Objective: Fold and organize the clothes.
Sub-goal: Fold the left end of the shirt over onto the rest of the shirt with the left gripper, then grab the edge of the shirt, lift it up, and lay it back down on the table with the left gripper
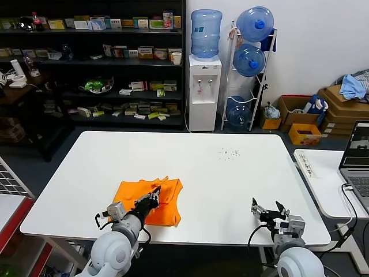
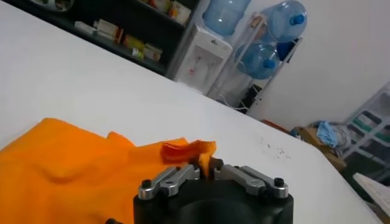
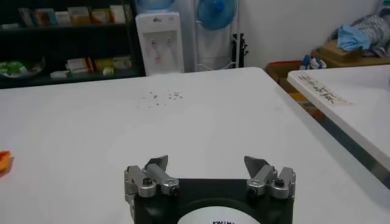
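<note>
The clothes are one bright orange T-shirt [image 1: 130,193] lying roughly folded on the white table [image 1: 219,179], near the front left. My left gripper [image 1: 155,194] sits over the shirt's right part. In the left wrist view a raised fold of the orange T-shirt [image 2: 67,164] is pinched between the nearly closed fingers [image 2: 194,167] of the left gripper [image 2: 207,165]. No lettering shows on the shirt. My right gripper [image 1: 268,206] rests low at the table's front right, far from the shirt. In its own view the right gripper [image 3: 207,163] stands wide open over bare table.
Small dark specks [image 1: 229,153] dot the far right of the table. A second table with a laptop [image 1: 358,158] stands to the right. Shelves, a water dispenser [image 1: 204,86] and cardboard boxes [image 1: 340,109] are behind.
</note>
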### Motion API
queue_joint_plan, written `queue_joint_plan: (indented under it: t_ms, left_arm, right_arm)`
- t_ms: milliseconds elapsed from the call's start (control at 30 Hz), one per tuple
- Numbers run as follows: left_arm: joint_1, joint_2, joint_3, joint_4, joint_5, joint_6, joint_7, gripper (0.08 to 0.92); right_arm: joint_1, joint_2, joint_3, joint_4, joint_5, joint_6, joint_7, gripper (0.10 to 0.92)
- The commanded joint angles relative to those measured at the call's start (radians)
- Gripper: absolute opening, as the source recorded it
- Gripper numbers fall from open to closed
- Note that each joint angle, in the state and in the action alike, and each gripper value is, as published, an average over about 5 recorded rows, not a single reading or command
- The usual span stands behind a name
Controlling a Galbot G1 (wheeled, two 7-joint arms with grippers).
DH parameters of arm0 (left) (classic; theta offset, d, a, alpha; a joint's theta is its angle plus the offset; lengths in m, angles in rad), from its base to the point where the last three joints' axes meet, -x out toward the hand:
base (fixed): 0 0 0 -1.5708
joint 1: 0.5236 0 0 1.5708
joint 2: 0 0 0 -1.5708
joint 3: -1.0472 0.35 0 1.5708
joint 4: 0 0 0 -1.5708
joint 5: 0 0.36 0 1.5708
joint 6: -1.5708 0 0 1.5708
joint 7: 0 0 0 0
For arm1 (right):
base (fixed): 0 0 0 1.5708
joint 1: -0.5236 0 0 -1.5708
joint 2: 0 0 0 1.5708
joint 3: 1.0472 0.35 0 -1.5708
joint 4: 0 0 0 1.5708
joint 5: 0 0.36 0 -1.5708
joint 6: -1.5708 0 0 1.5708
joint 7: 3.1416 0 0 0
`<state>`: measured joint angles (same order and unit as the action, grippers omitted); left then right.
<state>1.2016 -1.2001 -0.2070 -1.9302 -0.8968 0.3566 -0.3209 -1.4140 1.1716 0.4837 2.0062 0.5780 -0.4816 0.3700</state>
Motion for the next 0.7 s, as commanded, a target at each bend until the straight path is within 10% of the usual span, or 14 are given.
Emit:
queue_joint_plan:
  t_ms: [33,233,700]
  left_arm:
    - [-0.008,-0.041,0.02,-0.008,-0.007,0.003,0.03,0.27]
    - [0.027,-0.01,-0.035,-0.05,-0.016,-0.002,0.049,0.426]
    - [0.171,0.354,-0.324,0.199,0.126,-0.153,0.343,0.805]
  right_arm:
    - [0.003,0.003,-0.004,-0.002,0.0,-0.001,0.001,0.823]
    - [0.004,0.001,-0.005,0.001,0.002,0.0,0.0,0.823]
    - [0.023,-0.005,-0.021,-0.001,0.014,0.003,-0.007,0.823]
